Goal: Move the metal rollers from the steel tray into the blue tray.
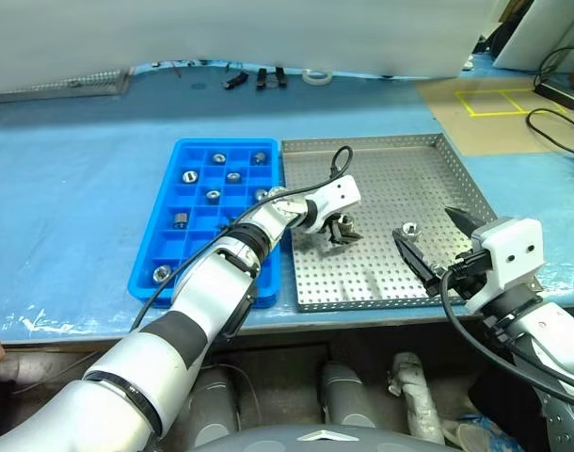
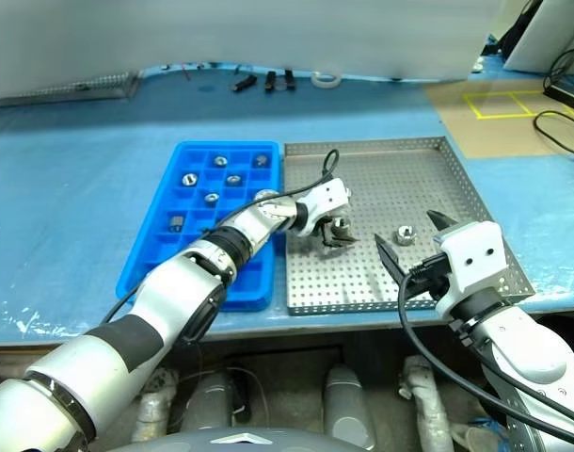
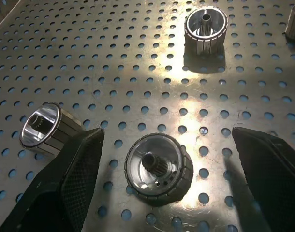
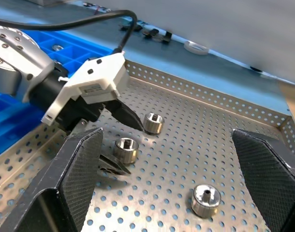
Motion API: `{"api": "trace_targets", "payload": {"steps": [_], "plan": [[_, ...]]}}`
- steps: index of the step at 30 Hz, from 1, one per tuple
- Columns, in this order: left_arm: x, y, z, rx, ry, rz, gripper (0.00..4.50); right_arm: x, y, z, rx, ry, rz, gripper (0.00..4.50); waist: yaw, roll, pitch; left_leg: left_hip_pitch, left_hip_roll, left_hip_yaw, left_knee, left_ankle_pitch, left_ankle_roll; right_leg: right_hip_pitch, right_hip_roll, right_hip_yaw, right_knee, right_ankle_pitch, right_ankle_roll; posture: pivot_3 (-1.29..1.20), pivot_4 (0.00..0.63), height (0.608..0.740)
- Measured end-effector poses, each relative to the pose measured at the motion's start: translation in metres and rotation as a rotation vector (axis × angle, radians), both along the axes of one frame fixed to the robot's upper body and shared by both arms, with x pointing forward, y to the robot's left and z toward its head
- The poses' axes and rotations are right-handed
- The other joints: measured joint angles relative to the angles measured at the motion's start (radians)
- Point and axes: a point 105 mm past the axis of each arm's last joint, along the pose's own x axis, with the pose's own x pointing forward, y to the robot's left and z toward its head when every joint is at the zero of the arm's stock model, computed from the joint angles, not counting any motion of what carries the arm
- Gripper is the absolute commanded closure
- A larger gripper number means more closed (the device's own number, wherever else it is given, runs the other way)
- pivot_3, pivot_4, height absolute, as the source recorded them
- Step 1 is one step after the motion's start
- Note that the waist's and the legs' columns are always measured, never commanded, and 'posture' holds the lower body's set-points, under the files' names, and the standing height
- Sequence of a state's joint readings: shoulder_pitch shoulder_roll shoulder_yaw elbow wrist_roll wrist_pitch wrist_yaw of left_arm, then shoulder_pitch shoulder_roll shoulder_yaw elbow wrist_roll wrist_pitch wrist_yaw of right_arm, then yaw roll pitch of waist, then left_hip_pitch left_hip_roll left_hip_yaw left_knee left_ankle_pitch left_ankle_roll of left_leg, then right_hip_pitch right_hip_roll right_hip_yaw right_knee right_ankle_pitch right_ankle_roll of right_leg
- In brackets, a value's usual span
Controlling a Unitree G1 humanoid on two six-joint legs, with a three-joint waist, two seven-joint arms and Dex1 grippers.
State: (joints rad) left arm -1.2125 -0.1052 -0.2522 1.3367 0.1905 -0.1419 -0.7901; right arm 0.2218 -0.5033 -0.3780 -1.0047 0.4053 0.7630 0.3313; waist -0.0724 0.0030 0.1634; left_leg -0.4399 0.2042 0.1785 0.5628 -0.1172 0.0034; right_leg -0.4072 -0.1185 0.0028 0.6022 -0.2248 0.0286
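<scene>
The steel tray [image 1: 381, 169] lies right of the blue tray [image 1: 174, 160], which has several metal rollers [image 1: 213, 195] in its compartments. My left gripper [image 1: 339, 231] reaches across to the steel tray's left half and is open low over the perforated floor. One roller [image 3: 158, 166] stands between its fingers, untouched. A second roller [image 3: 46, 129] lies just outside one finger [image 3: 75, 179], and a third [image 3: 205, 30] lies farther off. My right gripper [image 1: 438, 240] hovers open and empty above the tray's near right part, close to another roller [image 1: 409, 228].
Small black tools [image 1: 259, 77] and a tape roll [image 1: 317, 75] lie at the table's back edge. Cables [image 1: 560, 104] and yellow tape marks [image 1: 499, 99] are at the far right. The steel tray's near rim sits close to the table's front edge.
</scene>
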Motion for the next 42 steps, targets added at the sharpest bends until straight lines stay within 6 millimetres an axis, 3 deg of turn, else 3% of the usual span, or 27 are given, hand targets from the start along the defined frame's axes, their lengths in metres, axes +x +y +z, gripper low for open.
{"api": "trace_targets", "payload": {"steps": [8, 11, 15, 16, 20, 27, 31, 35, 37, 40, 42], "plan": [[-0.003, 0.003, -0.016, 0.034, 0.045, 0.03, 0.05, -0.001, 0.0, 0.001, -0.002, -0.013, 0.0, 0.0, -0.001, 0.0, 0.0, 0.0, 0.0, 0.0, -0.001, -0.001, 0.001, 0.001, 0.0, -0.002, -0.001, -0.001, 0.001, -0.65, 0.15, 0.74], [-0.002, 0.003, -0.017, 0.032, 0.046, 0.043, 0.68, -0.001, 0.0, 0.002, -0.004, -0.019, 0.001, 0.0, -0.002, 0.0, 0.0, 0.0, -0.001, 0.0, 0.0, -0.001, 0.001, 0.001, -0.002, -0.002, -0.002, -0.001, 0.001, -0.65, 0.15, 0.74], [0.0, 0.005, -0.019, 0.032, 0.041, 0.061, 1.94, -0.002, -0.001, 0.0, -0.005, -0.014, -0.002, 0.0, -0.005, 0.0, 0.0, 0.0, -0.001, 0.0, 0.0, -0.001, 0.001, 0.002, -0.003, -0.002, -0.002, -0.003, 0.005, -0.65, 0.15, 0.74], [0.0, 0.006, -0.019, 0.033, 0.036, 0.068, 1.94, -0.002, -0.001, 0.0, -0.006, -0.013, -0.002, 0.0, -0.006, 0.0, 0.0, 0.0, -0.001, 0.0, 0.0, -0.001, 0.001, 0.002, -0.003, -0.002, -0.002, -0.004, 0.006, -0.65, 0.15, 0.74], [0.002, 0.009, -0.019, 0.037, 0.031, 0.072, 2.81, -0.001, 0.0, -0.001, -0.005, -0.013, 0.001, 0.0, -0.016, 0.0, 0.0, 0.0, -0.003, 0.0, 0.0, -0.002, 0.002, 0.002, -0.005, -0.002, -0.002, -0.004, 0.007, -0.64, 0.15, 0.74], [0.002, 0.014, -0.017, 0.017, 0.051, 0.055, 2.81, 0.002, 0.003, 0.0, -0.005, -0.017, 0.018, 0.0, -0.026, 0.0, 0.0, 0.0, -0.004, 0.0, -0.001, -0.003, 0.003, 0.003, -0.005, -0.002, -0.006, -0.003, 0.006, -0.6, 0.15, 0.74], [-0.002, 0.016, -0.012, -0.08, 0.136, 0.024, 2.81, 0.006, 0.005, 0.001, -0.002, -0.024, 0.038, 0.0, -0.024, 0.0, 0.0, -0.003, -0.004, 0.0, -0.003, -0.003, 0.004, 0.002, -0.005, -0.003, -0.009, 0.0, 0.001, -0.57, 0.15, 0.74], [0.0, 0.027, 0.011, -0.228, 0.189, -0.028, 2.81, 0.011, 0.007, 0.004, -0.012, -0.029, 0.071, 0.0, -0.021, 0.0, 0.0, -0.005, -0.004, 0.0, -0.004, -0.005, 0.005, 0.001, -0.006, -0.004, -0.012, 0.0, 0.0, -0.51, 0.15, 0.74], [0.002, 0.04, 0.032, -0.302, 0.178, -0.077, 2.81, 0.016, 0.008, 0.006, -0.015, -0.03, 0.095, 0.0, -0.017, 0.0, 0.0, -0.005, -0.004, 0.001, -0.004, -0.005, 0.005, 0.001, -0.006, -0.004, -0.013, 0.0, 0.0, -0.45, 0.15, 0.74], [0.004, 0.067, 0.061, -0.363, 0.101, -0.132, 2.81, 0.025, 0.018, 0.008, -0.013, -0.023, 0.177, 0.0, -0.01, 0.001, 0.0, -0.003, -0.001, 0.002, -0.006, -0.005, 0.005, 0.001, -0.006, -0.004, -0.012, 0.0, 0.0, -0.36, 0.15, 0.74], [0.004, 0.085, 0.064, -0.37, 0.075, -0.115, 2.81, 0.031, 0.022, 0.008, -0.016, -0.013, 0.222, 0.0, 0.006, 0.001, 0.0, -0.001, 0.0, 0.003, -0.007, -0.005, 0.005, 0.002, -0.006, -0.004, -0.012, 0.0, -0.001, -0.29, 0.15, 0.74]]}}
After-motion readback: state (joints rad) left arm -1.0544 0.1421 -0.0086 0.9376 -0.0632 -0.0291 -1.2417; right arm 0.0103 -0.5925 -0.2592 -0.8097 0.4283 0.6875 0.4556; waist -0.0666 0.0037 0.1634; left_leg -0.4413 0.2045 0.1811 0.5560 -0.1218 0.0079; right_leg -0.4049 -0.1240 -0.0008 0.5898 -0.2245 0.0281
